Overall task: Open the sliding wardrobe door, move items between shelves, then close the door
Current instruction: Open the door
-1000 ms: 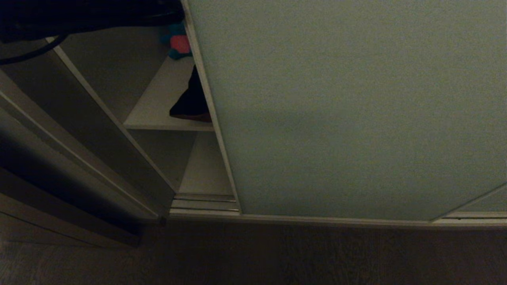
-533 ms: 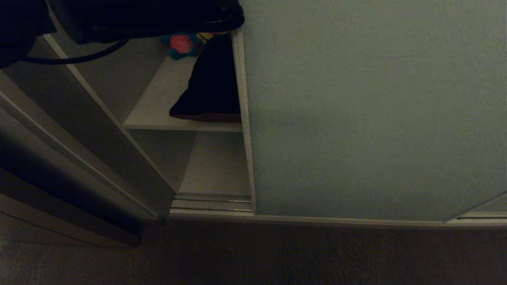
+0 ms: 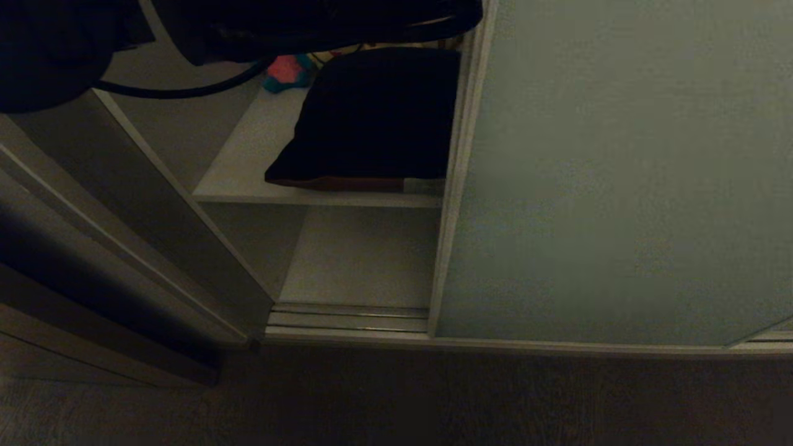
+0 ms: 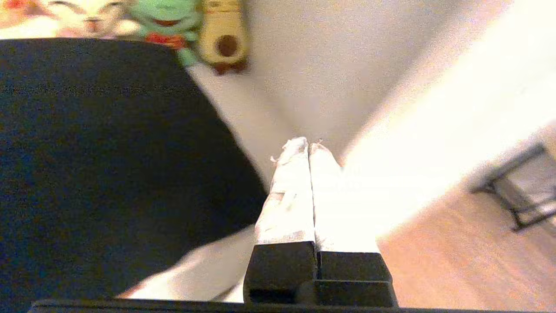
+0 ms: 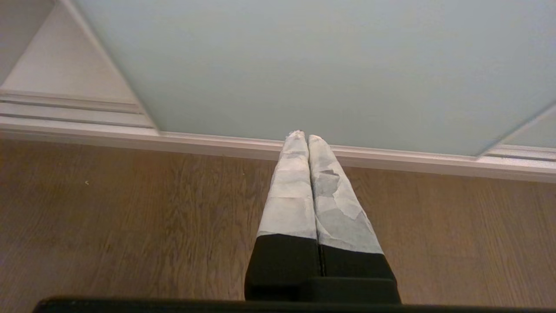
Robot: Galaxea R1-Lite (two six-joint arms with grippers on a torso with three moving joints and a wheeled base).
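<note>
Shut tight and holding nothing, my left gripper (image 4: pixel 309 150) sits at the top of the head view, its dark arm running across the upper left of the frame to the door's (image 3: pixel 619 173) leading edge. I judge it is there to push that edge sideways with the closed fingers (image 4: pixel 289 191), which works better on a flat frame than trying to pinch it. My right gripper (image 5: pixel 307 141) is shut too, empty, parked low and pointing at the floor (image 5: pixel 130 217) just in front of the door's bottom rail.

The door fills most of the right half of the head view and leaves a gap at centre left, so the opening step looks partly done. Through the gap, a black cushion (image 3: pixel 372 118) lies on the upper shelf (image 3: pixel 241 167), touching the door frame's inner side on its right; a rust-brown strip (image 3: pixel 347 183) shows along its front edge, and a pale sliver beside that, too small to identify. Plush toys (image 4: pixel 167 26) stand in a row behind the cushion. The lower shelf (image 3: pixel 359 260) sits below.

A grey side panel (image 3: pixel 124 248) slants down the left of the frame. The floor is dark wood planks along the bottom, the room dim.
</note>
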